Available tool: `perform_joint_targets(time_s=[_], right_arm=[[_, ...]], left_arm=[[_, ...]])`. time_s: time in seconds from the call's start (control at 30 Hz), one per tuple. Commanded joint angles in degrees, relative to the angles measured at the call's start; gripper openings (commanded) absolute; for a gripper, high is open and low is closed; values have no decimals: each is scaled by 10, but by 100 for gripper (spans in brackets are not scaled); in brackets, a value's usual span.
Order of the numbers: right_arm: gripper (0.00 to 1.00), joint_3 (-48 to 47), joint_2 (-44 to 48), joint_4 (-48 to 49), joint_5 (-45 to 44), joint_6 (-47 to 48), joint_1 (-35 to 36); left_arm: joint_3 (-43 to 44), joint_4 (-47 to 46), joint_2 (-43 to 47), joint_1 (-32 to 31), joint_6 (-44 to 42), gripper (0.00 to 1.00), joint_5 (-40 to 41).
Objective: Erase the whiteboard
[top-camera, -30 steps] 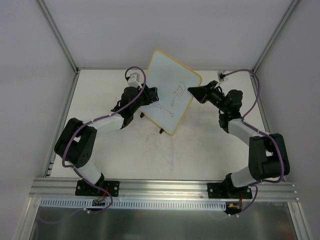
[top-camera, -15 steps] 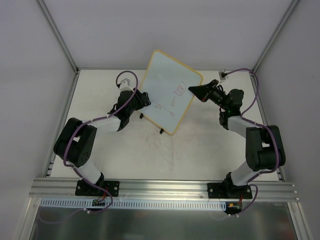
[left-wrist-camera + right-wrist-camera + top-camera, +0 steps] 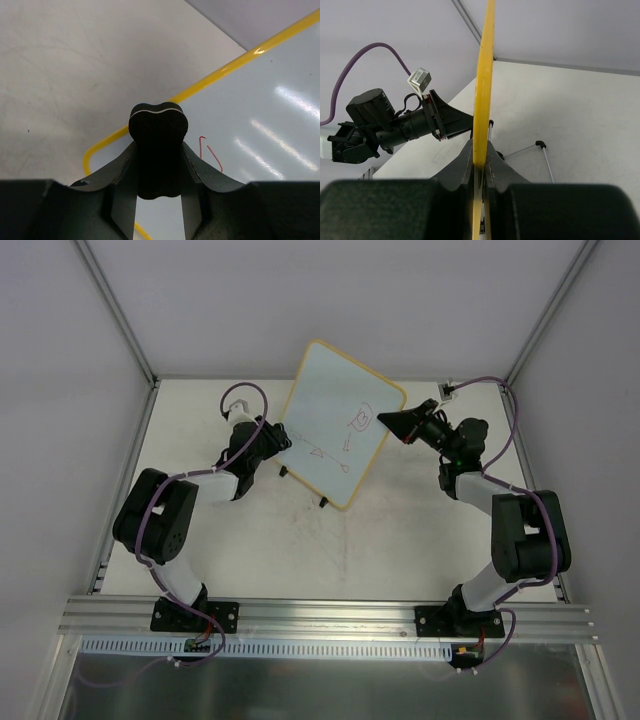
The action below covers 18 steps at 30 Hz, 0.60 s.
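Observation:
The whiteboard (image 3: 335,405), white with a yellow frame, stands tilted at the back middle of the table, with red doodles (image 3: 358,421) on its face. My right gripper (image 3: 385,420) is shut on the board's right edge; in the right wrist view the yellow frame (image 3: 484,75) runs between its fingers (image 3: 465,160). My left gripper (image 3: 283,440) is shut on a black eraser (image 3: 158,125) at the board's left edge. In the left wrist view the eraser lies over the board (image 3: 270,110) near a rounded corner, beside a red mark (image 3: 210,152). I cannot tell if it touches.
The board's black-tipped wire feet (image 3: 322,502) rest on the white table (image 3: 400,530). White walls with metal corner posts (image 3: 115,310) close in the back and sides. The left arm (image 3: 395,130) shows left of the board in the right wrist view. A metal rail (image 3: 320,615) runs along the near edge.
My left gripper has moved left across the board's face to its left edge, and the left arm has drawn back. The right gripper and the board have stayed almost still.

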<state>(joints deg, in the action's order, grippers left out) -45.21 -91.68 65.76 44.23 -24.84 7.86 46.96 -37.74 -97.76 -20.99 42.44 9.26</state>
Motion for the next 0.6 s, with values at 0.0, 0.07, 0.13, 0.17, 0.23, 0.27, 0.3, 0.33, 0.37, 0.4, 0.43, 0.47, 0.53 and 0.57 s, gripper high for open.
perform_joint_targets(time_s=[0.0, 0.07, 0.13, 0.17, 0.23, 0.27, 0.3, 0.33, 0.37, 0.4, 0.43, 0.47, 0.53, 0.57], right_arm=[[0, -6, -1, 31, 60, 28, 0], [0, -7, -1, 31, 59, 26, 1], [0, -7, -1, 31, 59, 26, 1], [0, -7, -1, 31, 58, 27, 1], [0, -6, -2, 31, 58, 27, 1], [0, -7, -2, 31, 58, 26, 1], [0, -6, -3, 31, 58, 26, 1], [0, -7, -3, 31, 59, 26, 1], [0, -7, -3, 31, 59, 26, 1], [0, -7, -3, 31, 58, 26, 1], [0, -7, -2, 31, 58, 26, 1], [0, -8, -2, 31, 58, 26, 1], [0, -7, -3, 31, 58, 26, 1], [0, -7, -3, 31, 58, 27, 1]], left_arm=[[-6, -75, -17, 1, -10, 0, -2], [-6, -91, -21, 1, -5, 0, -13], [-8, -116, -25, -2, -2, 0, -20], [-9, -124, -25, -4, -2, 0, -20], [-9, -146, -24, -17, -6, 0, -16], [-9, -155, -24, -21, -13, 0, -14], [-8, -167, -23, -33, -17, 0, -8], [-7, -172, -20, -40, -18, 0, -5], [-6, -176, -20, -46, -21, 0, -1], [-5, -181, -18, -52, -21, 0, 1], [-4, -188, -17, -65, -21, 0, 2], [-3, -190, -14, -73, -22, 0, 4], [4, -191, -10, -87, -24, 0, 10], [8, -191, -9, -100, -28, 0, 11]])
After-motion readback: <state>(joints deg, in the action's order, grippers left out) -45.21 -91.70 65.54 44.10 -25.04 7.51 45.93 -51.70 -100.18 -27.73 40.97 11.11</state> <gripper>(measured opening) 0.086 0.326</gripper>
